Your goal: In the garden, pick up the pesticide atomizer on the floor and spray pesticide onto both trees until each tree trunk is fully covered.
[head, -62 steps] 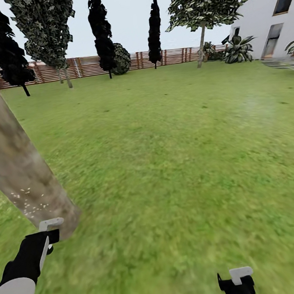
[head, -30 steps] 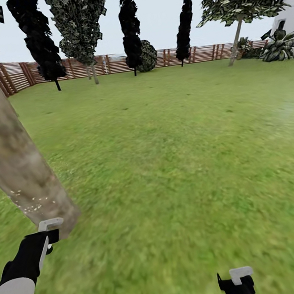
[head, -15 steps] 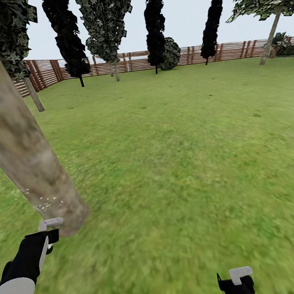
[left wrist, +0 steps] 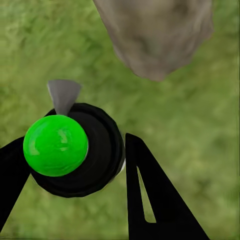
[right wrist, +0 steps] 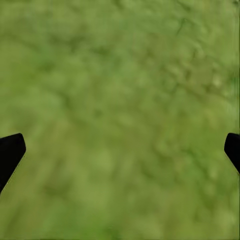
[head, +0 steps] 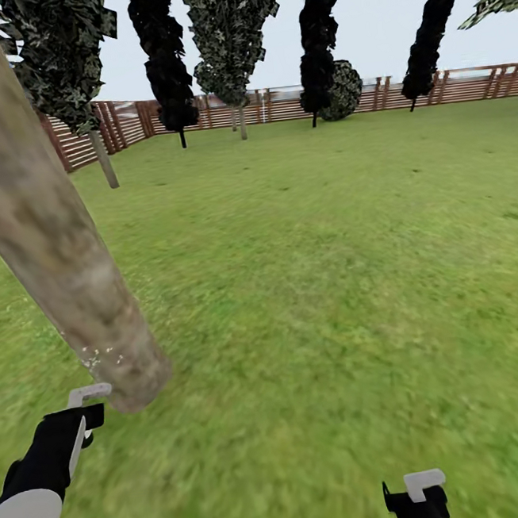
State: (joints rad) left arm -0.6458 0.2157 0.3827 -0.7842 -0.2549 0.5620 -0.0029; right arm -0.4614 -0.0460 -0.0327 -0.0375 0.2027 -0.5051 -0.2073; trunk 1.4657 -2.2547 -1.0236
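The left gripper is closed around the pesticide atomizer, its two black fingers pinching the black round body from either side. In the left wrist view the atomizer shows a glossy green ball top and a grey nozzle tip that reaches out ahead of the fingers toward the tree trunk. In the head view the left arm comes up from the low corner on the robot's left side, white at the forearm and black at the wrist, stretched forward and slightly inward with the left gripper held low over the grass. The pale grey piece at its end lies just beside the foot of the tree trunk, which stands directly ahead of that gripper and leans up and away to the robot's left. Small white specks dot the trunk's lower part, just above the gripper's tip.

The right gripper is spread wide, its black fingertips showing at the two far edges of the right wrist view with only blurry lawn between them; it holds nothing. In the head view the right gripper sits low, pointing down at the grass, well apart from the trunk.

Far beyond both grippers, a brown slatted fence rings the lawn, with dark slim trees before it.
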